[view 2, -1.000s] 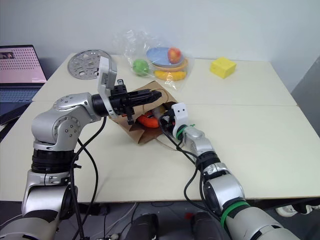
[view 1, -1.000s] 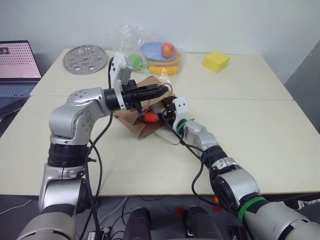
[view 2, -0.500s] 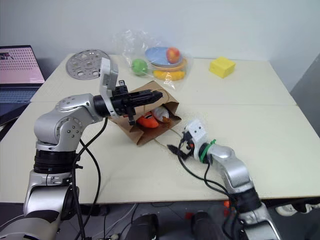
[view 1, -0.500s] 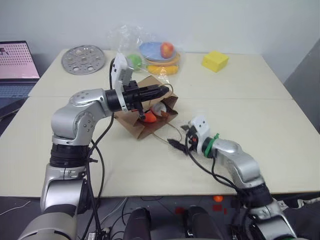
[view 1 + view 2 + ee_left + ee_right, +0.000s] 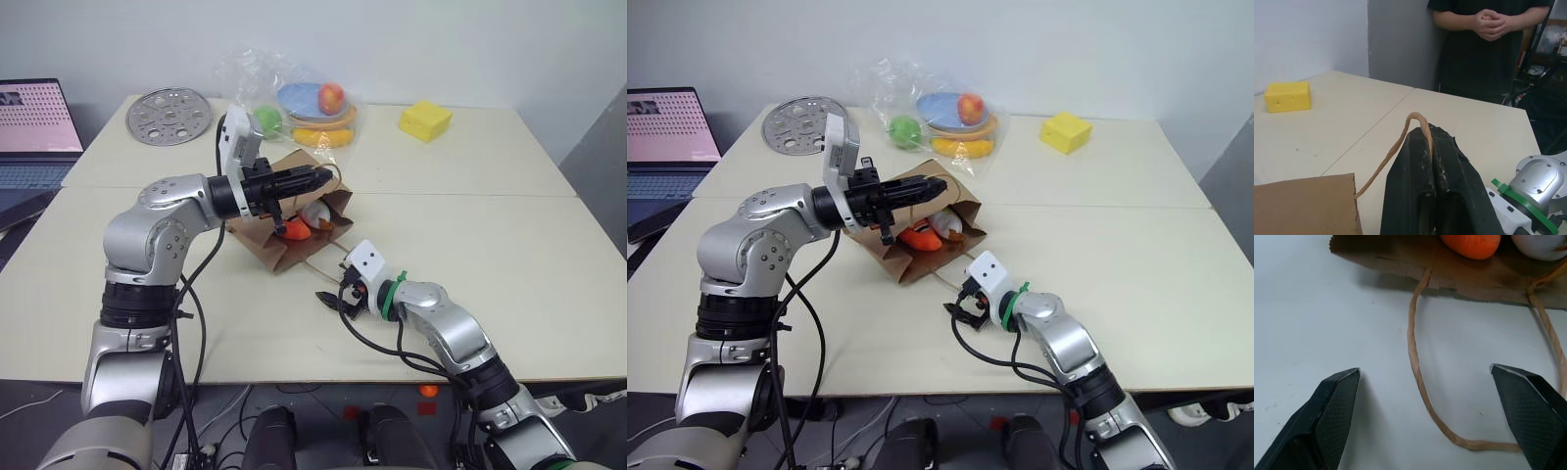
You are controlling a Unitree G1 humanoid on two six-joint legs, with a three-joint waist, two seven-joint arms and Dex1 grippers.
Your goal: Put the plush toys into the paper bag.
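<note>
Both plush toys already lie inside the paper bag (image 5: 284, 245), just behind its open mouth: the orange carrot (image 5: 294, 230) and, beside it, the white egg (image 5: 314, 212). Your left hand (image 5: 312, 178) is squeezed shut on the bag's twine handle (image 5: 1400, 142) and holds the top edge up. Your right hand (image 5: 331, 300) is wide open and holds nothing. It sits on the near side of the bag, pointing at the mouth, with the other handle loop (image 5: 1420, 382) lying on the tabletop (image 5: 509, 255) between its fingers. I think only that handle loop is left to pick up.
</note>
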